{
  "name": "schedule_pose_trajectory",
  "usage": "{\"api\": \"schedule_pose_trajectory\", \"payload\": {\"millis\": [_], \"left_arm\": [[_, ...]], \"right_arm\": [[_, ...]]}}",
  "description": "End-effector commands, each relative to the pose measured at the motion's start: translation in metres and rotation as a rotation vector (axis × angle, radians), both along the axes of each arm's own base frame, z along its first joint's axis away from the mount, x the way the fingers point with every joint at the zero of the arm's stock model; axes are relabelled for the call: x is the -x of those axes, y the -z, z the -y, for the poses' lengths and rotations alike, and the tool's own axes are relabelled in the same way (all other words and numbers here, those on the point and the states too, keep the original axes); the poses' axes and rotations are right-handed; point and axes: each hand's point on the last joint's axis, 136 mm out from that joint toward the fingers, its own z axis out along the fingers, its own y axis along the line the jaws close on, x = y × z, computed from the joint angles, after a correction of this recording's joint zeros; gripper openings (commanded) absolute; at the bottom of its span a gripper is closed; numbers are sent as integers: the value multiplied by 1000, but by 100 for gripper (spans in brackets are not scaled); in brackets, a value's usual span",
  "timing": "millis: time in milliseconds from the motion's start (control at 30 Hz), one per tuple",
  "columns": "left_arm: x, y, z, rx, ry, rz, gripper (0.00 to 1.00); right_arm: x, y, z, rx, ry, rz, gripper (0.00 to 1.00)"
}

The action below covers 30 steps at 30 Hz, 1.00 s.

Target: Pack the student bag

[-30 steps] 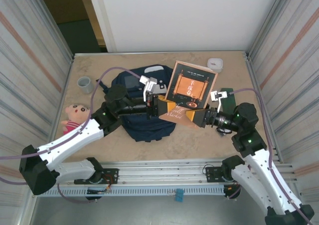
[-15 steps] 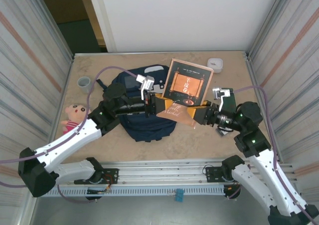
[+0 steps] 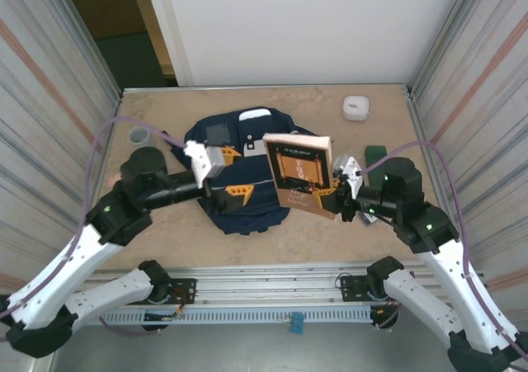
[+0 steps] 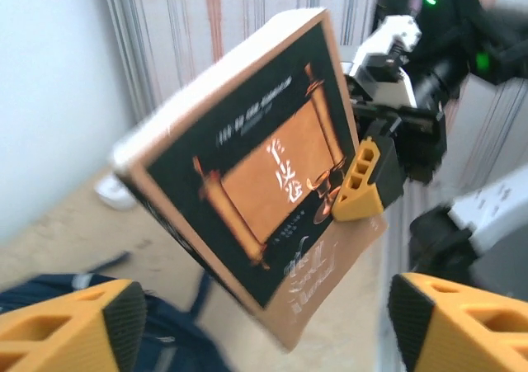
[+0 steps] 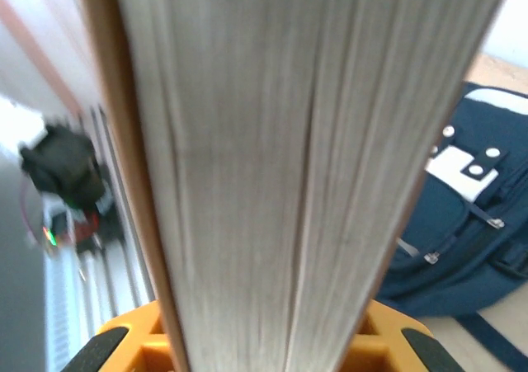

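Where the bench meets the left wall, a grey cup stands at the upper left of the top view. Next comes the left arm. The left jaws are wide open and hold nothing. In the top view one yellow finger hangs over the student bag, and from the left wrist both fingers sit far apart at the bottom corners.

The student bag lies flat on the bench in the middle of the top view, with its white patches at the far end.

Just right of it, the book is up in the air, tilted, with its dark and orange cover showing. The right jaws are closed tight on its lower corner. A yellow finger presses on the cover, and from the right wrist the fingers squeeze both sides of the pages.

Further right, a green thing lies by the right arm, and a small white thing sits near the back wall.

A second ago it was the other way round. The left jaws were shut on the book and the right jaws were open. The book was up in the air then too, and the left arm has pulled back since.
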Motion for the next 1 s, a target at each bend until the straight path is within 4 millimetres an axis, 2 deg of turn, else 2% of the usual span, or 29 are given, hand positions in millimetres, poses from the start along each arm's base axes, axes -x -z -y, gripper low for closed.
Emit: {"api": "schedule_pose_trajectory", "payload": {"millis": [0,233,400,467,567,600,633,700,733,767,833,967], "left_arm": [[8,37,-14,-275,63,188,84],[-3,68,2,-394,129,119,90],[-4,87,18,-405,198,44,87],[-2,91,22,-398,225,23,78],[2,89,26,-360,244,11,45],[4,87,27,-337,252,6,32],[5,84,27,-307,255,1,18],[5,77,24,-232,258,-25,4],[6,71,21,-179,266,-38,1],[5,66,18,-133,269,-48,0],[3,51,12,-32,271,-59,0],[-3,28,6,106,260,-56,0]], "right_arm": [[8,12,1,237,-155,194,0],[17,39,-23,459,-347,227,0],[17,29,-43,415,-408,237,0],[17,22,-48,384,-415,250,0],[10,23,-53,373,-411,221,1],[7,21,-53,357,-394,206,6],[3,18,-52,326,-372,180,17],[-3,12,-45,224,-335,102,48],[-9,12,-41,155,-302,39,58],[-9,6,-34,84,-269,15,63],[-21,0,-22,-54,-171,-56,68],[-25,-13,-11,-283,-98,-85,81]]}}
